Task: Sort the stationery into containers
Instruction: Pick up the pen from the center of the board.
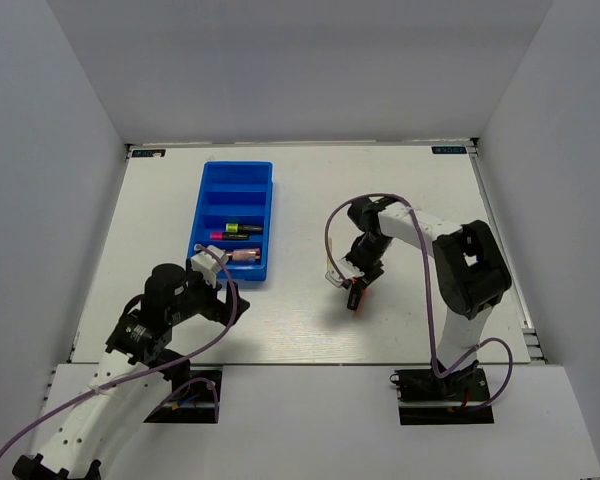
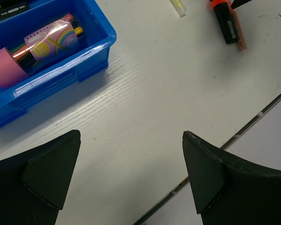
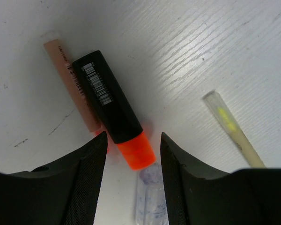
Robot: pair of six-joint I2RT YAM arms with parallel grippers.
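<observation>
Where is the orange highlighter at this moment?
The orange highlighter lies on the table right of the blue tray in the top view, its cap between the right tool's fingers, a thin peach stick alongside.

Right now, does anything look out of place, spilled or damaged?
Nothing spilled or damaged. Four items lie outside the tray on the table: an orange highlighter, a peach stick lying against it, a clear tube and a pale stick. They are simply unsorted.

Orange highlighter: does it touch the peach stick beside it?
Touching. Right wrist view: the orange highlighter lies against the peach stick, no gap between them.
</observation>
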